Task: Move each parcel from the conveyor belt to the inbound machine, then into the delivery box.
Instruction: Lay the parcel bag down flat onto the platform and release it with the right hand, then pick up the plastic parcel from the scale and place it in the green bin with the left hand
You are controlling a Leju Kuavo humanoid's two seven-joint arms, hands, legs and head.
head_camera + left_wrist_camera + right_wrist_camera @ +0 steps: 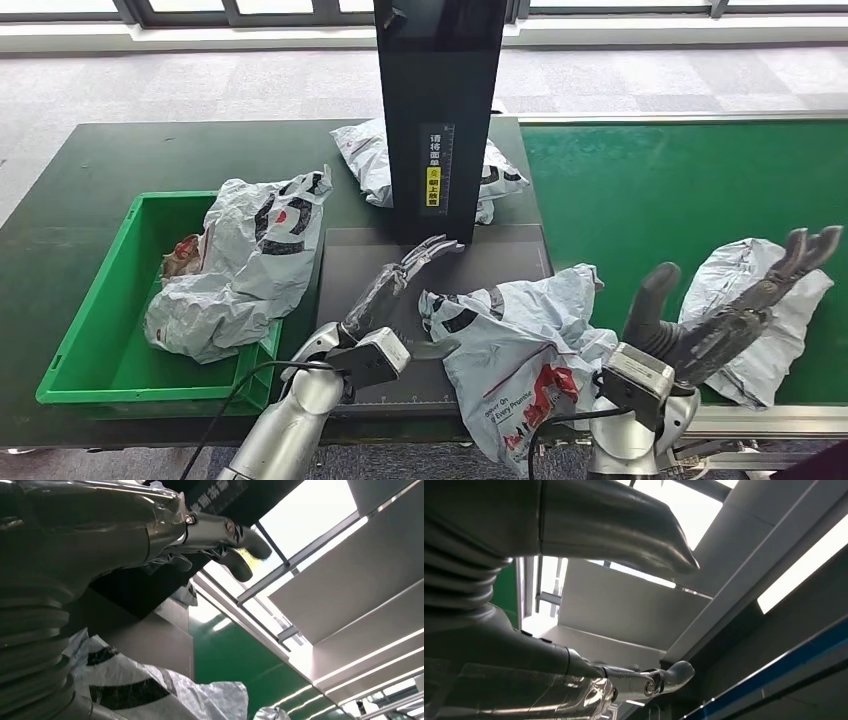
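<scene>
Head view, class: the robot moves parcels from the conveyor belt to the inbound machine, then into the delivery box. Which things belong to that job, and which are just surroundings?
Job:
conveyor belt
parcel on the belt
parcel on the machine platform
parcel behind the machine
inbound machine
green delivery box, parcel in it
left hand, right hand

Surroundings:
dark table
grey floor

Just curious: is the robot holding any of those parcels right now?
No. The left hand and right hand are both open, holding nothing.
</scene>
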